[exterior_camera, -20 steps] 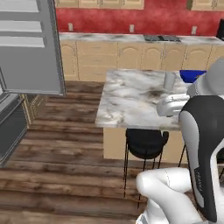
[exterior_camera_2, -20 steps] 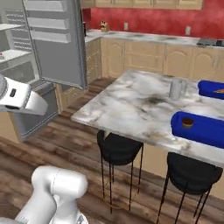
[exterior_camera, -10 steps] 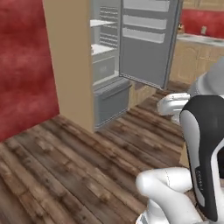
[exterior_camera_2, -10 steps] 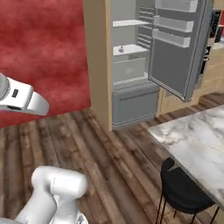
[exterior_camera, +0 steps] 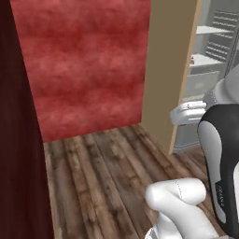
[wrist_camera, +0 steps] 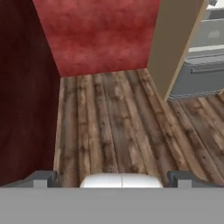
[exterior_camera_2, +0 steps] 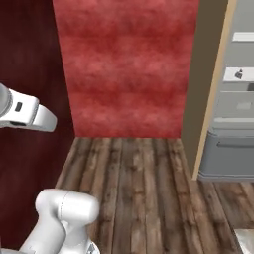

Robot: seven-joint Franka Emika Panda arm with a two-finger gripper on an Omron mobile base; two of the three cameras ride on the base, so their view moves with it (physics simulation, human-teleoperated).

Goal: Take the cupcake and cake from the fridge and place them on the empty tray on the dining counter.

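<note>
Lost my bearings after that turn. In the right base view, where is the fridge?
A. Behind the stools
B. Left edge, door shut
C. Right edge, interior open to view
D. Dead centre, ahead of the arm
C: the fridge stands at the right edge past a beige panel, its white shelves and grey drawer exposed; the red wall takes the centre.

Ahead of us the wooden floor point(wrist_camera: 113, 118) lies bare up to the red wall point(exterior_camera_2: 129, 64). A tan side panel point(exterior_camera_2: 211, 84) stands between us and the fridge point(exterior_camera_2: 238, 124) shelves at the right; a dark wall point(exterior_camera: 18, 140) closes the left.
</note>
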